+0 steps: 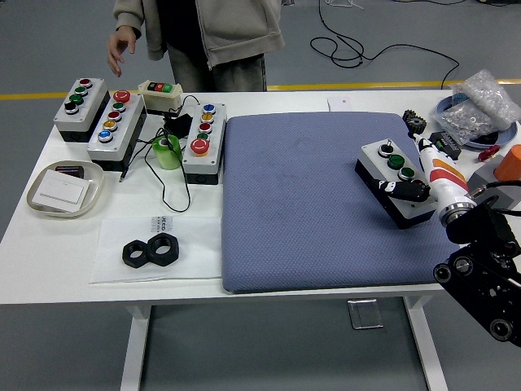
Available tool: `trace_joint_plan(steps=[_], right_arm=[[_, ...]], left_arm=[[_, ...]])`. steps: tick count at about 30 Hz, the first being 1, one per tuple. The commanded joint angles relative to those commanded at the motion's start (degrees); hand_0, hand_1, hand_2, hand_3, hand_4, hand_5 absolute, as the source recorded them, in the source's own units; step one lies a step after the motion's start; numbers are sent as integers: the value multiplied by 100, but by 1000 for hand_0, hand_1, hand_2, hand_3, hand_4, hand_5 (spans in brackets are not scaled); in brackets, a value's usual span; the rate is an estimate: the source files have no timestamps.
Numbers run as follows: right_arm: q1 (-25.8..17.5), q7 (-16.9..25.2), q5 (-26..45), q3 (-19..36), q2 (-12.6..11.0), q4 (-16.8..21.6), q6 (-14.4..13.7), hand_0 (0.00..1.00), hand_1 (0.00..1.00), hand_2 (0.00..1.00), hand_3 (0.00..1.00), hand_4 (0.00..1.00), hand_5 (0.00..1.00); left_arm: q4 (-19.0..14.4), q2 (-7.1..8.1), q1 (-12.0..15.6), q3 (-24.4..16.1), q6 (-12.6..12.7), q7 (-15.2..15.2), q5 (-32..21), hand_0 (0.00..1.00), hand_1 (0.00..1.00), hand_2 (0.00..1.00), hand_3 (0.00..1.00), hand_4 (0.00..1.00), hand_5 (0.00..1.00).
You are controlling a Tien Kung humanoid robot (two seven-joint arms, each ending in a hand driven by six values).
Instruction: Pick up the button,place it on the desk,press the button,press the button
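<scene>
My right hand (407,190), white with orange trim on a black arm coming in from the lower right, has its dark fingers wrapped over the near end of the grey three-button control box with a black base (393,181), so I read it as closed on the box. The box sits on the right part of the blue-grey padded mat (301,204), tilted with its near end under my hand; whether it rests flat or is slightly lifted I cannot quite tell from up here. I judge the grip is at the end so the green buttons stay uncovered for pressing.

Beyond the mat's right edge lie a black gear (415,122), a bag of small metal parts on a blue-rimmed tray (479,107) and an orange block (511,161), close enough to mind when I move. Across the white table (269,285), other grey button boxes (114,122) stand grouped at the far left, well apart, with two black hex nuts (151,251) nearer me. A person in a grey jacket (203,32) stands at the far side, one hand (122,45) raised off the table. My left arm is not visible
</scene>
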Motion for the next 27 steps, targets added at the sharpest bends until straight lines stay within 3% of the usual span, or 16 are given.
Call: trace_joint_plan(steps=[6, 7, 12, 13, 18, 19, 24, 25, 27], right_arm=[[119, -116, 57, -65, 111, -272, -7, 998, 941, 996, 980, 998, 396], [154, -148, 56, -76, 135, -331, -15, 990, 879, 948, 937, 998, 376], [340, -341, 13, -128, 210, -565, 74, 990, 879, 948, 937, 998, 376], [379, -379, -3, -140, 218, -603, 98, 939, 750, 831, 887, 998, 351], [511, -534, -90, -172, 241, -742, 260, 939, 750, 831, 887, 998, 351], [543, -578, -126, -189, 244, -780, 319, 818, 603, 664, 823, 993, 321], [624, -698, -272, -255, 246, -870, 480, 818, 603, 664, 823, 993, 321], [637, -717, -302, -268, 244, -886, 516, 589, 487, 548, 741, 970, 273], [661, -759, -356, -308, 233, -912, 600, 589, 487, 548, 741, 970, 273]], left_arm=[[-1, -2, -3, 11, 2, -4, -15, 728, 825, 843, 815, 605, 998], [-1, -3, -4, 8, 3, -2, -11, 727, 824, 844, 815, 606, 998], [-3, -8, -2, -12, 6, 9, 21, 727, 824, 844, 815, 606, 998], [-3, -9, -1, -22, 7, 12, 34, 725, 825, 845, 815, 606, 998], [-7, -5, 12, -50, 9, 26, 92, 725, 825, 845, 815, 606, 998], [-6, -5, 13, -57, 10, 29, 104, 723, 825, 845, 815, 606, 998], [-6, -6, 27, -95, 12, 44, 163, 723, 825, 845, 815, 606, 998], [-7, -6, 28, -95, 12, 44, 165, 725, 826, 845, 815, 606, 998], [-7, -4, 30, -101, 10, 47, 175, 725, 826, 845, 815, 606, 998]])
